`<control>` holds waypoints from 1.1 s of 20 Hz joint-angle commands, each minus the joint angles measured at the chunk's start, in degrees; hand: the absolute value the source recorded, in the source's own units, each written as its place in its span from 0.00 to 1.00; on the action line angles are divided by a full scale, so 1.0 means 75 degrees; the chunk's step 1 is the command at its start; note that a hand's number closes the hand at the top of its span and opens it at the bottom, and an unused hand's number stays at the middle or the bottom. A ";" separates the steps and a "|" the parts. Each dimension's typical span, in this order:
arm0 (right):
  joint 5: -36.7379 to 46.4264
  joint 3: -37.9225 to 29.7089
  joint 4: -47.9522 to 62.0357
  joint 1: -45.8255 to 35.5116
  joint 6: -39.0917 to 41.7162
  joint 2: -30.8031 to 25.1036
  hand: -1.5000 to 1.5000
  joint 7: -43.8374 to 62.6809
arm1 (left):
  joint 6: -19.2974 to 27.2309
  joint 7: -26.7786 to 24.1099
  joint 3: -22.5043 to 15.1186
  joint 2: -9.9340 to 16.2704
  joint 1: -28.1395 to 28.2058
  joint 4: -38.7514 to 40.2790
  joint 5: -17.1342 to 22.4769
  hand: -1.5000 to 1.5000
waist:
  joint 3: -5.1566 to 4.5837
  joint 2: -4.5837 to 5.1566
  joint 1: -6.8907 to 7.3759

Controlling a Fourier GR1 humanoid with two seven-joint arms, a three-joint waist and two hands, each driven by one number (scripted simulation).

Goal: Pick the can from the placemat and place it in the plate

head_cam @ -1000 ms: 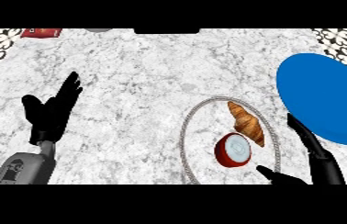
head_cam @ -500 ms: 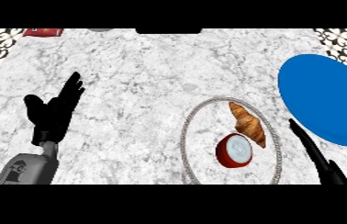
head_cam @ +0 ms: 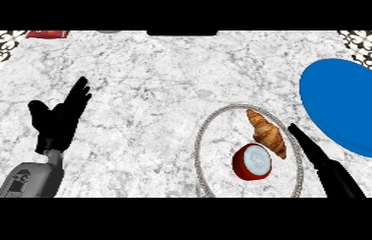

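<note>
The right hand [head_cam: 320,158] enters from the lower right corner of the marble surface [head_cam: 167,76], its fingers straight and held together, pointing up and to the left like a blade. The fingertips lie at the right rim of the round placemat [head_cam: 207,135], just beside the croissant [head_cam: 266,133], and grip nothing. The red can [head_cam: 252,162] stands on the placemat's lower part, just left of the hand and apart from it, with the croissant just above it. The blue plate [head_cam: 338,106] lies at the surface's right edge, beside the placemat. The left hand [head_cam: 58,118] rests open near the left edge, fingers up and slightly spread, on its grey forearm [head_cam: 29,177].
</note>
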 commanded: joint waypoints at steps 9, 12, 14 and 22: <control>0.1421 0.0844 0.0917 -0.1738 0.1371 0.0937 0.00 0.2189 | -0.0166 0.0151 0.0210 -0.0222 0.0116 -0.0192 -0.0355 0.50 | 0.0005 -0.0003 0.0040; 0.0798 0.0348 0.0449 -0.1605 0.2296 0.0633 0.00 0.2298 | -0.0309 -0.0157 0.0313 -0.0441 0.0141 0.0193 -0.0433 0.50 | 0.0004 -0.0003 -0.0014; 0.1346 0.0576 0.0748 -0.1231 0.2025 0.0928 0.00 0.2007 | -0.0195 0.0175 0.0368 -0.0477 0.0194 -0.0207 -0.0618 0.50 | 0.0007 -0.0008 -0.0019; 0.1973 0.0287 0.1890 -0.1998 0.2230 0.1684 0.00 0.2004 | -0.0290 0.0515 0.0633 -0.0697 -0.0274 -0.0184 -0.0933 0.50 | 0.0007 -0.0001 -0.0017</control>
